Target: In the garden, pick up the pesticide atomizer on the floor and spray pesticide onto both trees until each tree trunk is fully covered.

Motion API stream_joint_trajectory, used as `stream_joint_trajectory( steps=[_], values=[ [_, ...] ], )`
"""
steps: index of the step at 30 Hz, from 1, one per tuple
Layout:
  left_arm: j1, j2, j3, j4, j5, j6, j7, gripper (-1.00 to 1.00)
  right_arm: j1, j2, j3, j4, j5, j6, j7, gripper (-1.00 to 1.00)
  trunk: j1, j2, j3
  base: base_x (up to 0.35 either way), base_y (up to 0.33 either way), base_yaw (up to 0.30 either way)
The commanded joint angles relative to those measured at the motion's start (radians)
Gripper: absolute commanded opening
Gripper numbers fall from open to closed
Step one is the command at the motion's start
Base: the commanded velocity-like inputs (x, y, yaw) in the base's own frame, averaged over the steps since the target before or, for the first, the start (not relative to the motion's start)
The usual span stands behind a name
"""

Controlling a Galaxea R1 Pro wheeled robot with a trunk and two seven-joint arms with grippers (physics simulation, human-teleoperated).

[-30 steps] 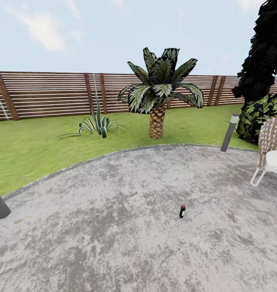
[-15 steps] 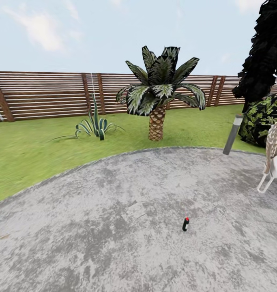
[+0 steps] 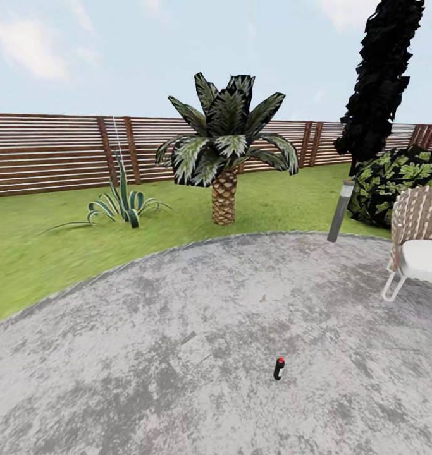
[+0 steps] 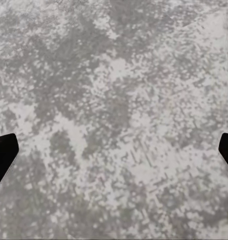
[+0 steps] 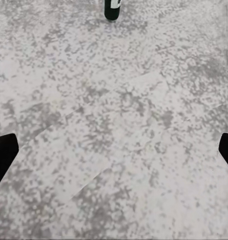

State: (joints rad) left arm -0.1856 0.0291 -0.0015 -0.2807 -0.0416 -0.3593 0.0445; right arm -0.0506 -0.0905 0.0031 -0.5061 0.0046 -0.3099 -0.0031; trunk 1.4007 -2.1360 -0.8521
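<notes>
Closer now, atomizer (image 3: 279, 368) stands upright on grey patio (image 3: 178, 354).

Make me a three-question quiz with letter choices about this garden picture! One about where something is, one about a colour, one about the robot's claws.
1. Where does the small black bottle stand?
A on the grass
B on the grey stone patio
C on the chair
2. What colour is the bottle's cap?
A red
B blue
C yellow
3. How are both claws?
A shut on the bottle
B shut, holding nothing
C open

Answers: 1 B, grey stone lies all around it. 2 A, its top is red. 3 C, each wrist view shows dark fingertips far apart at the picture's edges, nothing between them.
</notes>
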Motion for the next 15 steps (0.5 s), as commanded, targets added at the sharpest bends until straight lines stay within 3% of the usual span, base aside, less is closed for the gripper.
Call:
stream_joint_trajectory(
  steps=[1, 10, 15],
  values=[
    [0.000, 0.000, 0.000, 0.000, 0.000, 0.000, 0.000, 1.00, 0.000, 0.000, 0.000, 0.000, 0.000, 0.000, 0.000, 1.00, 0.000, 0.000, 0.001, 0.338, 0.000, -0.218],
    [0.000, 0.000, 0.000, 0.000, 0.000, -0.001, 0.000, 1.00, 0.000, 0.000, 0.000, 0.000, 0.000, 0.000, 0.000, 1.00, 0.000, 0.000, 0.009, 0.327, 0.000, -0.218],
    [0.000, 0.000, 0.000, 0.000, -0.001, -0.001, 0.000, 1.00, 0.000, 0.000, 0.000, 0.000, 0.000, 0.000, 0.000, 1.00, 0.000, 0.000, 0.014, 0.065, 0.000, -0.218]
  ],
)
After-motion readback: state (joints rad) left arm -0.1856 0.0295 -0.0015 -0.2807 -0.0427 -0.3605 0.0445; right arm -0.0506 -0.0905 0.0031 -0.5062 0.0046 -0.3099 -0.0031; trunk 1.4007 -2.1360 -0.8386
